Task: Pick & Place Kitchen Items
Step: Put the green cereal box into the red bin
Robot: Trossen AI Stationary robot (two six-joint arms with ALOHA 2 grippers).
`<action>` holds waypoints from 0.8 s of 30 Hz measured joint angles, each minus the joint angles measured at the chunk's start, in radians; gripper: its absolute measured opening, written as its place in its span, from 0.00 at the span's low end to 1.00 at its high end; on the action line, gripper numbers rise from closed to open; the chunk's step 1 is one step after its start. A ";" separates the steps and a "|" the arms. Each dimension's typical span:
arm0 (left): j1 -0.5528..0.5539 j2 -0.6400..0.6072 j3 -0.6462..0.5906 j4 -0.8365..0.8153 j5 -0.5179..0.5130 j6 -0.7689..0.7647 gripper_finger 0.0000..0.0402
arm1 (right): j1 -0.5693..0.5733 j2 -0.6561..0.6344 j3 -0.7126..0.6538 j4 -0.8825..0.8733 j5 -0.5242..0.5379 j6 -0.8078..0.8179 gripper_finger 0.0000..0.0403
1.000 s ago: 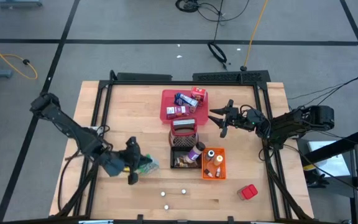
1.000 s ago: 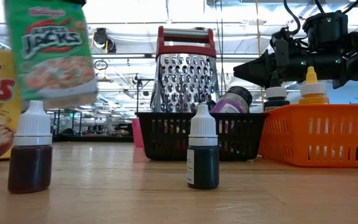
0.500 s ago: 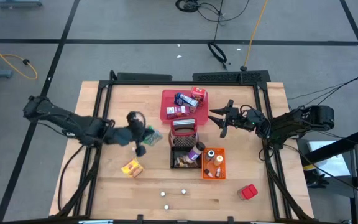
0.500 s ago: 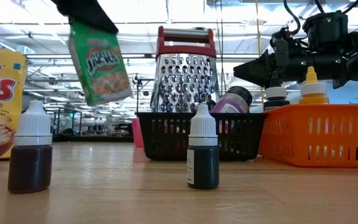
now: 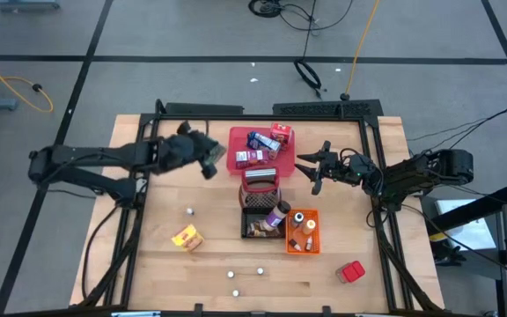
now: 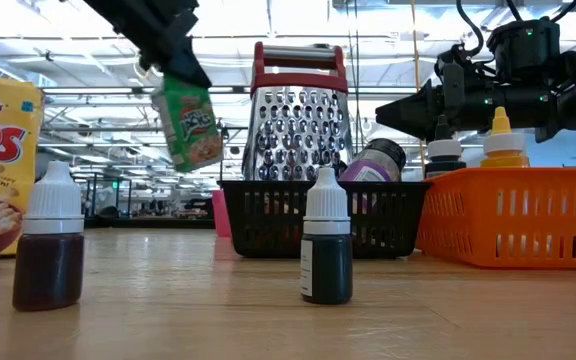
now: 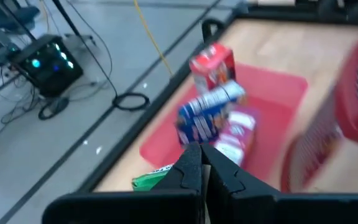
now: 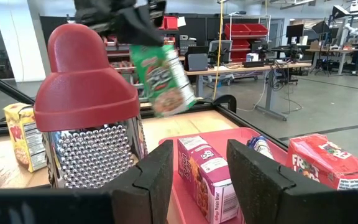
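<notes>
A green cereal box (image 6: 190, 122) hangs in the air by the left rim of the red tray (image 5: 236, 161); my left gripper (image 5: 209, 160) is shut on it. In the right wrist view the green cereal box (image 8: 166, 78) shows behind the red-topped grater (image 8: 86, 118). The tray holds red and blue packs (image 7: 213, 106). Right of the tray, above the table, my right gripper (image 5: 311, 172) stands open with nothing between its fingers (image 8: 157, 180). A yellow box (image 5: 186, 236) and a red pack (image 5: 351, 271) lie on the table. My left gripper pinches the green box's upper end (image 8: 143, 48) between its two fingers. The fingers come slanting down from the table's left side. The box hangs below them, tilted, clear of the table and the tray.
The black wire basket (image 5: 260, 211) with the grater stands mid-table, and the orange bin (image 5: 302, 231) with bottles is at its right. Three small dropper bottles (image 6: 326, 250) (image 6: 50, 250) stand near the front. Their tiny caps are white.
My left gripper has swung from the near left of the table toward the far edge and the red tray, staying shut on the green box. The box has travelled with it, clear of the table, and now hangs by the tray's left rim.
</notes>
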 joint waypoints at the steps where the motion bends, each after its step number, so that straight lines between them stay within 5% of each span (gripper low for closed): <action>1: 0.028 0.000 0.000 0.029 0.023 0.022 0.00 | 0.000 0.000 0.000 0.000 0.000 0.000 0.35; 11: 0.230 0.007 0.000 0.155 0.173 0.090 0.00 | 0.000 0.000 0.000 0.000 0.000 0.000 0.35; 24: 0.312 0.204 0.000 0.379 0.280 0.112 0.00 | 0.000 0.000 0.000 -0.015 0.000 0.000 0.35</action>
